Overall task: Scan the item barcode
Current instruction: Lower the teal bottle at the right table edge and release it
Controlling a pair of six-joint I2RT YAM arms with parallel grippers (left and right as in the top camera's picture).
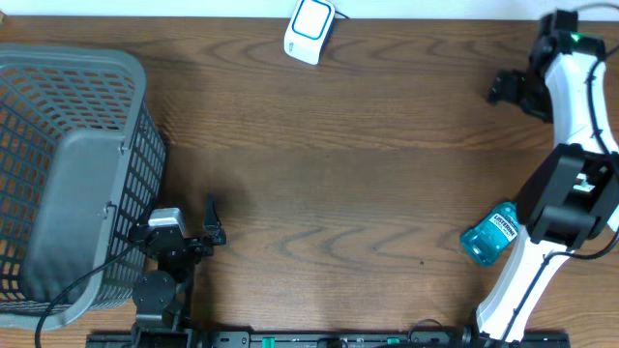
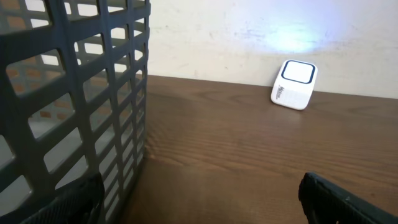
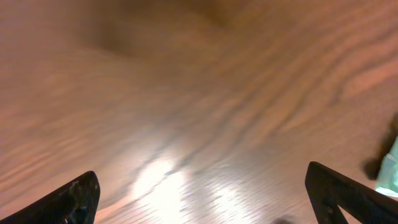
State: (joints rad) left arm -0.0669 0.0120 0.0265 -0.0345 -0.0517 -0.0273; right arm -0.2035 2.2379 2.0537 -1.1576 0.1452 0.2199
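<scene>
Cropped in R-wrist cam, bottle [image 1: 490,235] partly hidden by R arm overhead; L hand [image 2: 205,202], R hand [image 3: 208,196] apart.

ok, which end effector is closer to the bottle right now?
Right. The right end effector is past the bottle on its far side, not touching it. The left end effector is far across the table, by the basket.

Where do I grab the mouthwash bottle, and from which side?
Grip the mouthwash bottle across its labelled mid-body, coming straight down from above. It lies flat, label up, long axis diagonal, with one end hidden under the right arm.
</scene>
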